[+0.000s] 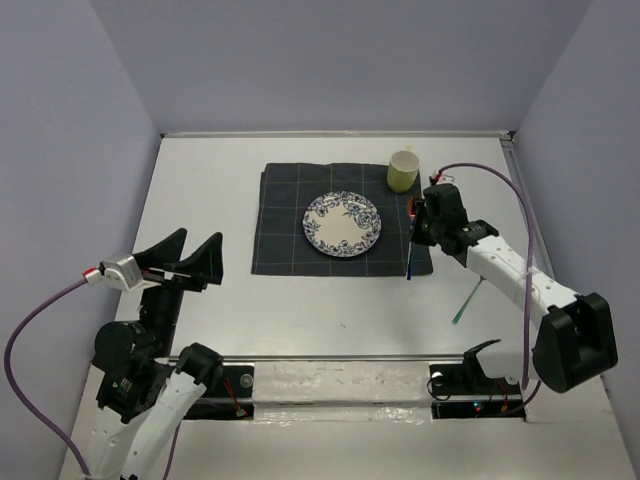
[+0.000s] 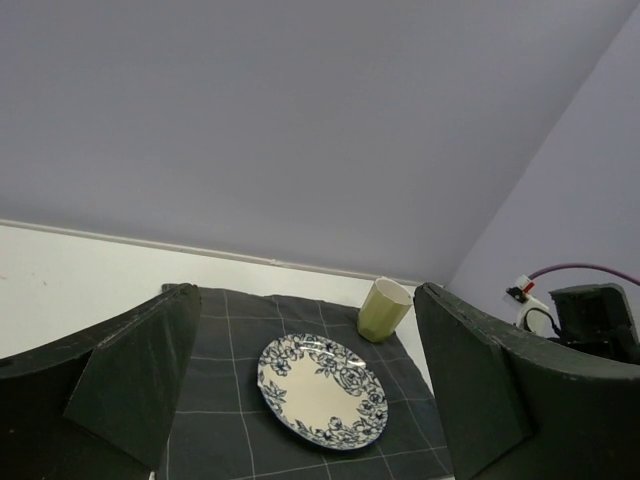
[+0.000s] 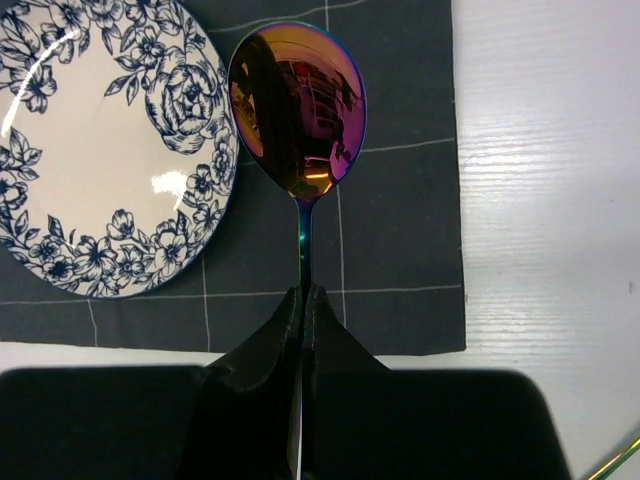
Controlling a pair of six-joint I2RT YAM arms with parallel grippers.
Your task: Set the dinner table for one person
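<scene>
dark grey placemat (image 1: 200, 200) lies under the right gripper (image 3: 303, 296), clamped on an iridescent spoon (image 3: 297, 100) beside the plate (image 3: 100, 150).

Soft, even overhead light is filling all views, throwing only faint shadows on the dinner table (image 1: 200, 190). Glare is glinting off the plate (image 3: 110, 160) and the mirror-like spoon (image 3: 298, 120). The fingers (image 2: 130, 385) of the left gripper (image 2: 307, 292) are showing dark and slightly blurred close to the lens.
</scene>
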